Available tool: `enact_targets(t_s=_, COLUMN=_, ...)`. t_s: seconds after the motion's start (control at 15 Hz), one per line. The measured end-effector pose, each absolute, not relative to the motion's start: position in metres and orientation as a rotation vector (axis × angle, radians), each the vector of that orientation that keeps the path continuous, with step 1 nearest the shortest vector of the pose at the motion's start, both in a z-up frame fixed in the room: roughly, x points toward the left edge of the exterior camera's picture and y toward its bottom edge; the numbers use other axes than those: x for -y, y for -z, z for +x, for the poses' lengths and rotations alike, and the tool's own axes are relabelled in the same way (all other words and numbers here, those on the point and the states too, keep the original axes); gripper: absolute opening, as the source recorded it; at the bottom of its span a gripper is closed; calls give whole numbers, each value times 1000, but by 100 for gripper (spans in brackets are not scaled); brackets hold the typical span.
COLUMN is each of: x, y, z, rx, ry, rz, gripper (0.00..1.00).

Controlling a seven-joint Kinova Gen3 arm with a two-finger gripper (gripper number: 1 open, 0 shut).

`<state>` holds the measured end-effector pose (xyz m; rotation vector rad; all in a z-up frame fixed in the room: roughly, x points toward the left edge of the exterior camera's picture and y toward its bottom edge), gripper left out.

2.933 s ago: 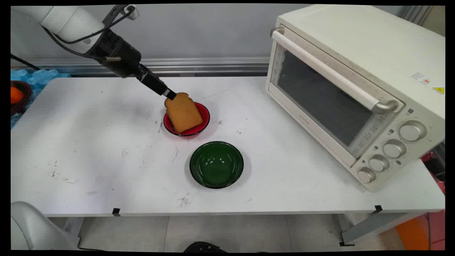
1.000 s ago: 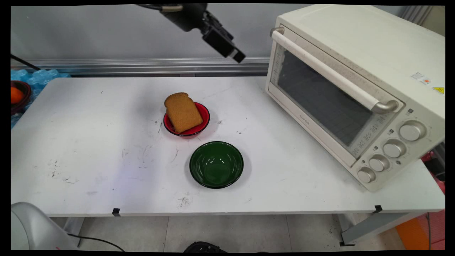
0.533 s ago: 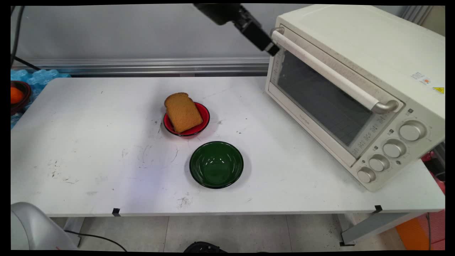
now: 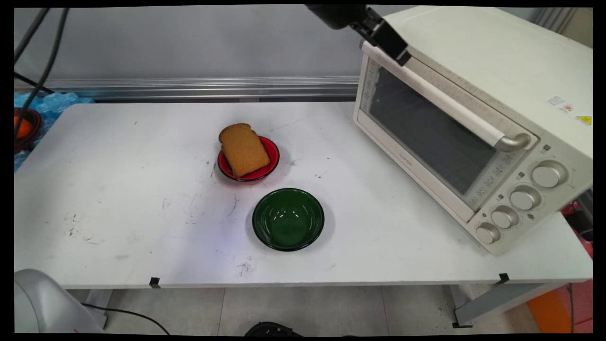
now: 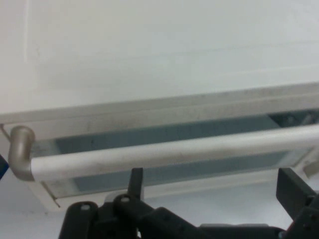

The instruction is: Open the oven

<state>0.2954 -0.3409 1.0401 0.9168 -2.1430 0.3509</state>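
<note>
My black gripper [image 4: 401, 56] hangs at the top of the main view, right at the far left end of the toaster oven's handle [image 4: 440, 97]. The cream toaster oven [image 4: 497, 61] stands on the right of the table with its glass door [image 4: 421, 130] closed. In the hand view the handle [image 5: 164, 153] runs across just beyond my gripper [image 5: 214, 188], which is open with nothing between its fingers [image 5: 135, 180]. A slice of brown toast [image 4: 243, 149] leans in a red bowl [image 4: 271, 161] at mid-table.
An empty green bowl [image 4: 288, 219] sits in front of the red one. The oven's knobs [image 4: 523, 197] face the near right. At the far left edge lies blue packing material [image 4: 42, 102] and a dark bowl with something orange [image 4: 21, 128].
The gripper left the toast in the red bowl, rose and travelled right across the table's back to the oven handle's left end. Toast and bowls stayed put.
</note>
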Motion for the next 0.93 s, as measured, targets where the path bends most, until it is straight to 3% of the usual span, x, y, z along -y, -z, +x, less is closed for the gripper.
enact_targets(t_s=0.93, x=374, y=-1019, z=239, rx=2085, ry=-403, rz=1160, gripper=100)
